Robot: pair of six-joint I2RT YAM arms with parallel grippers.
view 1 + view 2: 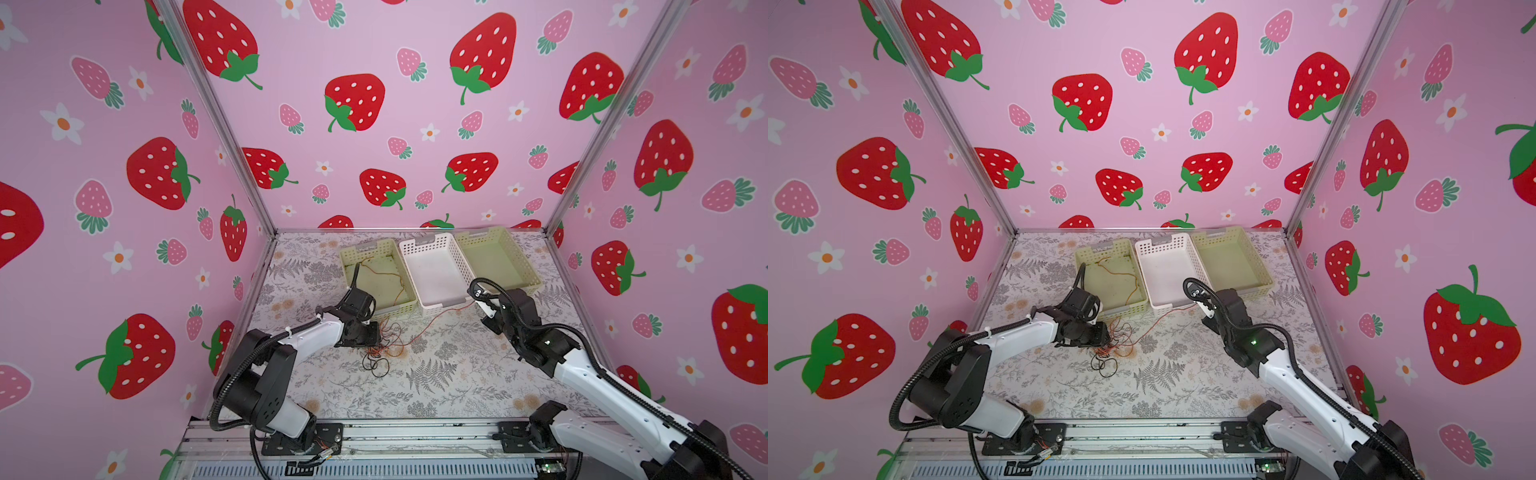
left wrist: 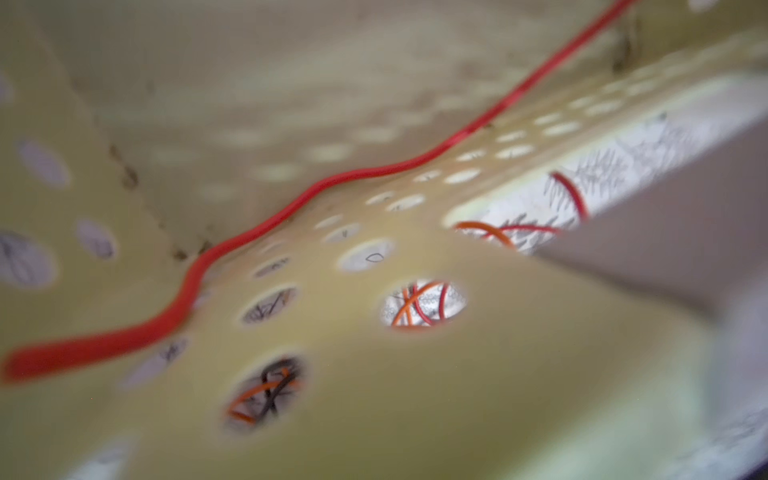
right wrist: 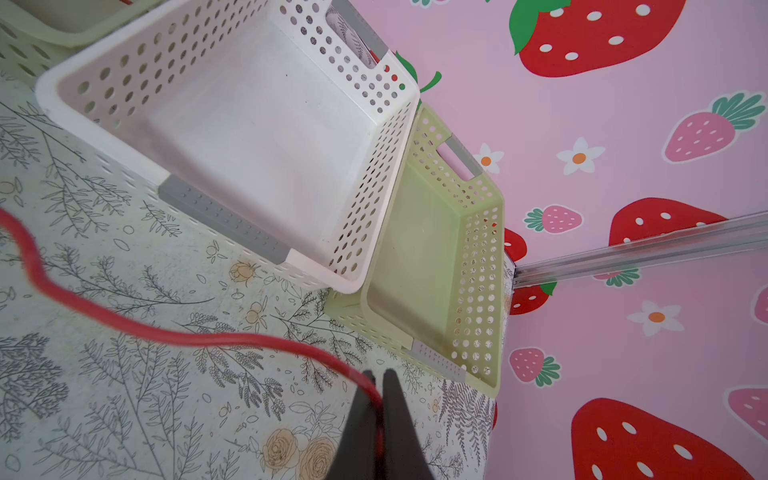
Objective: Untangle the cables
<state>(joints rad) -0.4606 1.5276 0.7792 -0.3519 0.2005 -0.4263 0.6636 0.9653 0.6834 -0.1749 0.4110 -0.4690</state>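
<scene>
Little is untangled: the brownish wire (image 1: 376, 266) is laid partly in the green basket (image 1: 365, 250) nearest the tabletop's far left corner, yet trails into the knot (image 1: 384, 347) with the black wire (image 1: 376, 366) just before it. Only in the right wrist view is the orange wire (image 3: 232, 338) seen pinched by the closed right end effector (image 3: 379, 374) — the left end effector (image 1: 368, 332) is partly open.

Right gripper (image 3: 379, 374) pinching cable (image 3: 199, 338); left gripper (image 1: 372, 336) low (jaws partly open).

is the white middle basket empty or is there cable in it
Empty: the white basket shows a bare floor in the right wrist view and both top views. The red-orange cable passes in front of it, outside.
</scene>
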